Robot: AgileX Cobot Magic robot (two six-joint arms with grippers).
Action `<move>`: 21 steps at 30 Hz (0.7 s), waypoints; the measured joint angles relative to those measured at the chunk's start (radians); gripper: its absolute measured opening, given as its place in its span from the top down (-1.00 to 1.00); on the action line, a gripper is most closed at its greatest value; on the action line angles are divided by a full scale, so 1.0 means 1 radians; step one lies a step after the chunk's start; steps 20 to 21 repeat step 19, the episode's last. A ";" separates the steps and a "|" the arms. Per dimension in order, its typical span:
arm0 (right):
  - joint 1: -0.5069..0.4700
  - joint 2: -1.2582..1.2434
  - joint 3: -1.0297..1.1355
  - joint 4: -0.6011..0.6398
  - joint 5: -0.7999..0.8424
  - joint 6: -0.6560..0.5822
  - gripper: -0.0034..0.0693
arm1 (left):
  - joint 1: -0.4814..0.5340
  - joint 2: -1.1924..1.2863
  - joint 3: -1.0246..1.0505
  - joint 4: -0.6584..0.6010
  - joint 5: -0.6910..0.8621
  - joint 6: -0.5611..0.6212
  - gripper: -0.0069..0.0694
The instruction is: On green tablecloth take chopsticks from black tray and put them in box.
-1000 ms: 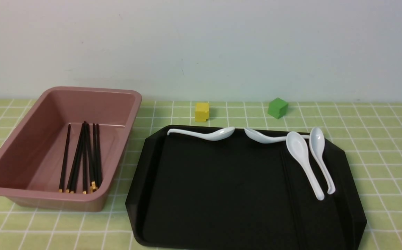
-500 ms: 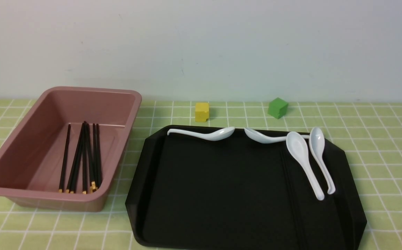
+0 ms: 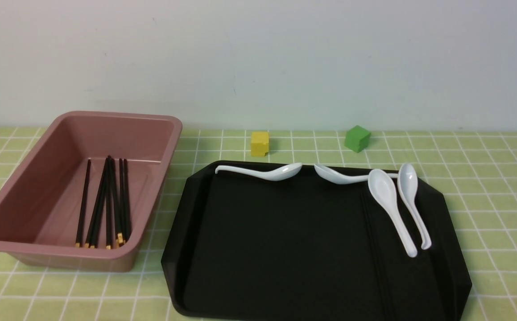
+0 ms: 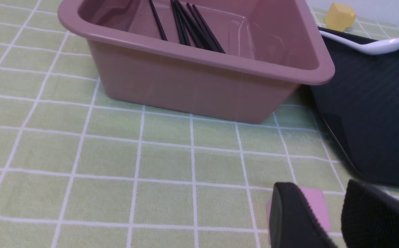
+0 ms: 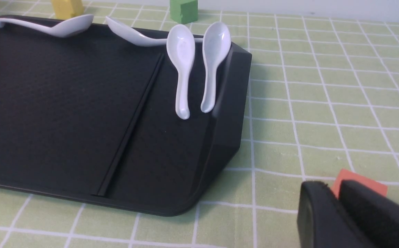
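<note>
The pink box (image 3: 153,118) stands at the left on the green tablecloth (image 3: 485,178) with several black chopsticks (image 3: 106,200) lying in it. A ridge runs front to back on the black tray (image 3: 285,249), faint against the black. My left gripper (image 4: 323,193) hangs low over the cloth in front of the box (image 4: 192,79), open and empty. My right gripper (image 5: 333,189) hovers off the tray's near right corner (image 5: 227,144), its fingers only a narrow slit apart and nothing between them. Neither gripper shows in the front view.
Several white spoons (image 3: 390,205) lie along the tray's far edge and right side. A yellow cube (image 3: 259,143) and a green cube (image 3: 357,138) stand behind the tray. A pink square (image 4: 318,203) lies under my left gripper, an orange one (image 5: 361,182) under the right.
</note>
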 joint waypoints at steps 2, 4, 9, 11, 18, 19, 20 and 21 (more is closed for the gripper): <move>0.000 0.000 0.000 0.000 0.000 0.000 0.58 | 0.000 0.000 0.000 0.000 0.000 0.000 0.19; 0.000 0.000 0.000 0.000 0.000 0.000 0.57 | 0.000 0.000 0.000 0.000 0.000 0.000 0.19; 0.000 0.000 0.000 0.000 0.000 0.000 0.56 | 0.000 0.000 0.000 0.000 0.000 0.000 0.19; 0.000 0.000 0.000 0.000 0.000 0.000 0.55 | 0.000 0.000 0.000 0.000 0.000 0.000 0.19; 0.000 0.000 0.000 0.000 0.000 0.000 0.52 | 0.000 0.000 0.000 0.000 0.000 0.000 0.19; 0.000 0.000 0.000 0.000 0.000 0.000 0.52 | 0.000 0.000 0.000 0.000 0.000 0.000 0.19; 0.000 0.000 0.000 0.000 0.000 0.000 0.52 | 0.000 0.000 0.000 0.000 0.000 0.000 0.19; 0.000 0.000 0.000 0.000 0.000 0.000 0.52 | 0.000 0.000 0.000 0.000 0.000 0.000 0.19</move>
